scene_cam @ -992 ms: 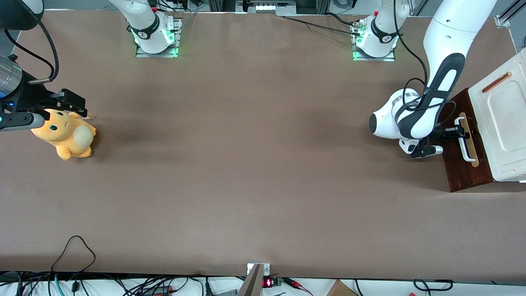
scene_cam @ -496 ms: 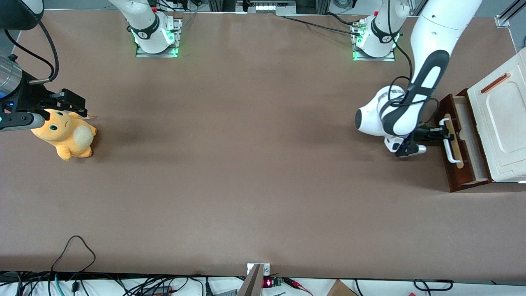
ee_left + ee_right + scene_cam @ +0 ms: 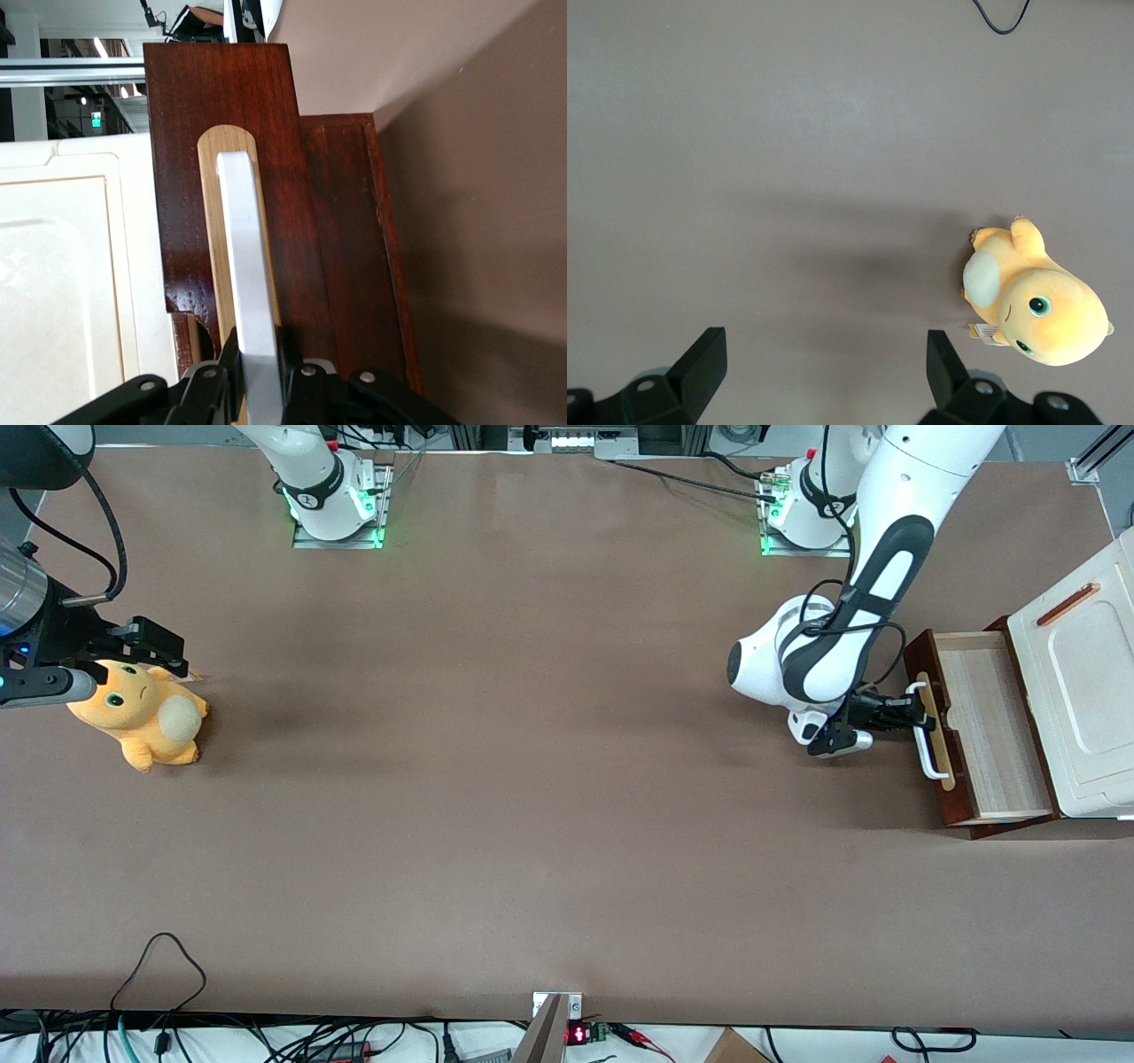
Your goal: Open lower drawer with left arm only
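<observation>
Much of the lower drawer (image 3: 988, 731) has been drawn out within a second, its pale wood floor now exposed at the working arm's end of the table. Its white loop handle (image 3: 250, 292) is clamped by the left arm's gripper (image 3: 912, 715). Opening is judged nearly complete.
</observation>
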`<state>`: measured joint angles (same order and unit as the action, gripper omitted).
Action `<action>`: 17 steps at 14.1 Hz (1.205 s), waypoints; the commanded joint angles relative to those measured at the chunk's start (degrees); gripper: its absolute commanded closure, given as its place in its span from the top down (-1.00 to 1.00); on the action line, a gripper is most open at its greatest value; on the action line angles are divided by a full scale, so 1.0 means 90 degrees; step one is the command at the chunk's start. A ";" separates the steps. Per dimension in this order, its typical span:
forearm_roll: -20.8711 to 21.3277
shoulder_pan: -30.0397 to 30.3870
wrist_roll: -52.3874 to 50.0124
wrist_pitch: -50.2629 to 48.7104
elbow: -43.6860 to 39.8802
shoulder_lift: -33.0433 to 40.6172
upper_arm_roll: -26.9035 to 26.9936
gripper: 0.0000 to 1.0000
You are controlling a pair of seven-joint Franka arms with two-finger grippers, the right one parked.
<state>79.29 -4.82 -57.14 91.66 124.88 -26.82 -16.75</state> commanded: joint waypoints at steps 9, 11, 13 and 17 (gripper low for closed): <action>-0.2864 0.0154 0.1627 0.1084 -0.1207 0.0986 -0.0092 1.00; -0.4330 0.0350 0.2370 0.1065 -0.1676 0.1493 -0.0043 1.00; -0.5203 0.0399 0.3540 0.0871 -0.2067 0.1943 0.0200 1.00; -0.7487 0.0750 0.5457 0.0792 -0.2264 0.2910 0.0951 1.00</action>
<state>19.98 0.24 -15.11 98.97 104.24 -4.00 -10.95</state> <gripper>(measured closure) 0.000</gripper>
